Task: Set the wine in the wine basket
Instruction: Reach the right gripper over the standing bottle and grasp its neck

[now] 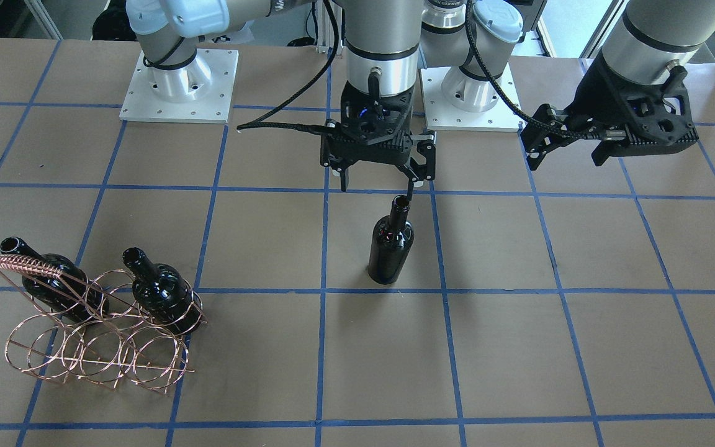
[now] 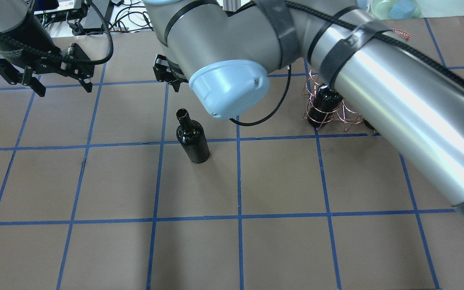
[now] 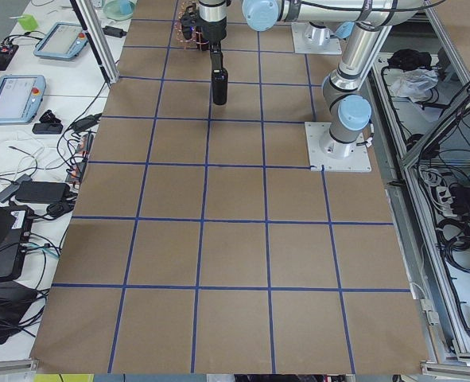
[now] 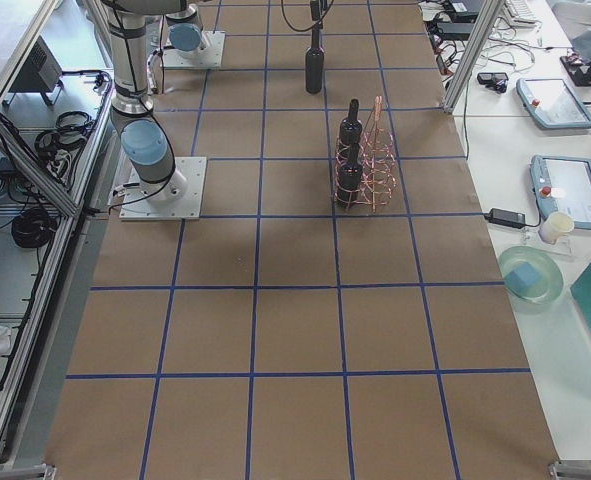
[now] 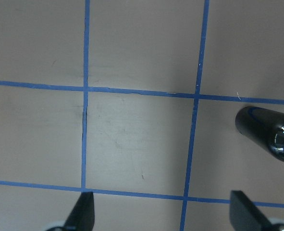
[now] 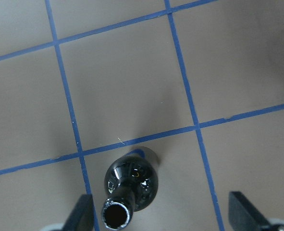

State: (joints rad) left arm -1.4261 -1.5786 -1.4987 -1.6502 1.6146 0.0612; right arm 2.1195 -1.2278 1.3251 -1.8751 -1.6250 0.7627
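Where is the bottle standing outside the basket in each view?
Front-facing: bottle, centre.
Overhead: bottle, centre-left.
Left: bottle, top centre.
Right: bottle, top centre.
Left wrist: bottle, right edge.
Right wrist: bottle, bottom left.
Shared landmark: blue tape line at its base.

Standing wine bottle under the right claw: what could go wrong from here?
1. The wine bottle's mouth sits beside one finger of the open right claw, not centred; descending could strike the rim and topple it.
2. The wine basket already holds two bottles; inserting a third could knock them or shift the light wire frame.
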